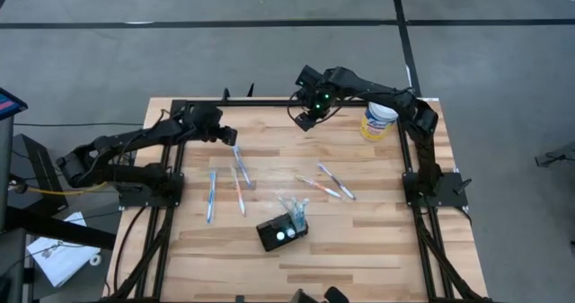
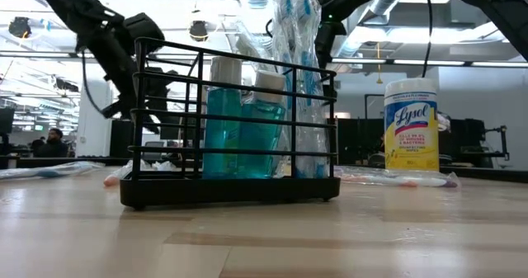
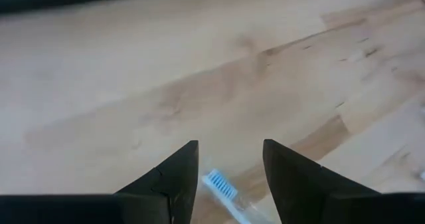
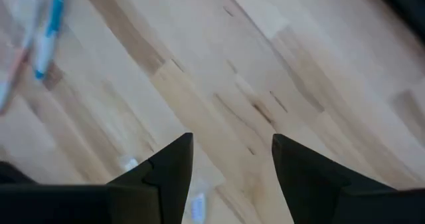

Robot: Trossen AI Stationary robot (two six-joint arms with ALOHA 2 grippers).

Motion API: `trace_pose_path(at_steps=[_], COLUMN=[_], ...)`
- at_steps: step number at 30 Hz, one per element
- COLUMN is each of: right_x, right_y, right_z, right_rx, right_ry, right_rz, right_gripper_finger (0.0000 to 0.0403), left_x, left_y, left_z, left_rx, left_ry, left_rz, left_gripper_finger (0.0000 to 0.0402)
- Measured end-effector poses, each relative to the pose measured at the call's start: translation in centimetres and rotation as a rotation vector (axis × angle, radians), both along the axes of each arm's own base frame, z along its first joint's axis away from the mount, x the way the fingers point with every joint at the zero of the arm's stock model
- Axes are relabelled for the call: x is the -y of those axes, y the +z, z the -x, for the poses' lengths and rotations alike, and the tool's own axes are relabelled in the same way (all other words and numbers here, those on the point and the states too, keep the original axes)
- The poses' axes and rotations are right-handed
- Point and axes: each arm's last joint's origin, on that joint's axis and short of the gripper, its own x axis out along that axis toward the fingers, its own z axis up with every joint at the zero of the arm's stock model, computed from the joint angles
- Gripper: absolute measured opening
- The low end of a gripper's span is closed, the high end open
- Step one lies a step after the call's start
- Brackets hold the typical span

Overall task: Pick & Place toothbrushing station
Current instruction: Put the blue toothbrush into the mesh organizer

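**Both grippers empty, brushes still loose on the table**

At the far left, the left gripper [image 1: 229, 138] hangs over the table [image 1: 359, 249], jaws apart and holding nothing; its wrist view shows a brush head [image 3: 219, 183] lying on the wood between the fingers [image 3: 174, 177], so it seems lined up over the top end of the nearest toothbrush [image 1: 241, 166]; two more brushes [image 1: 211, 195] lie just beside that one, all near the left edge. The station [image 1: 281, 232] sits near the front middle, well apart from both grippers; the low view shows it as a black wire rack [image 2: 231, 187] already carrying teal bottles [image 2: 223, 129] and wrapped brushes [image 2: 293, 30]. Right of it, two brushes [image 1: 334, 182] lie side by side. The right gripper [image 1: 308, 119] hovers at the far edge, jaws open and empty; a canister [image 1: 378, 121] stands just beside it to the right.

I judge the step to be a reach for a loose brush, left arm leading; the next move calls for a straight descent, a close across the thin handle, then a carry rightward and forward to the rack.

Room: the wood between the left brushes and the station is open; the left brushes lie close together, so a neighbour may be nudged; the right arm has free wood below it, with the canister near its side.
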Motion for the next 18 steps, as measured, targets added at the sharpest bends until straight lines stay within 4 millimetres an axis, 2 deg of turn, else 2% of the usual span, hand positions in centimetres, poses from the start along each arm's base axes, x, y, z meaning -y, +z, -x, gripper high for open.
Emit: trace_pose_path(at_steps=[3,9,18], right_x=[0.4,1.4,2.0], right_y=[0.1,0.8,2.8], right_z=[0.0,0.1,0.0], right_rx=[0.053,0.103,0.165], right_ry=[-0.006,-0.021,-0.009], right_rz=[-0.035,-0.021,0.028], right_gripper_finger=[0.0197,0.0197,0.0196], left_x=[0.0,-0.4,0.3], left_y=[-0.4,-0.2,-1.4], left_z=[0.1,-1.0,-2.9], left_rx=[0.034,0.167,0.192], left_ry=[0.019,0.001,-0.052], left_rz=[0.031,0.056,0.138], left_gripper_finger=[0.0166,0.0166,0.0160])
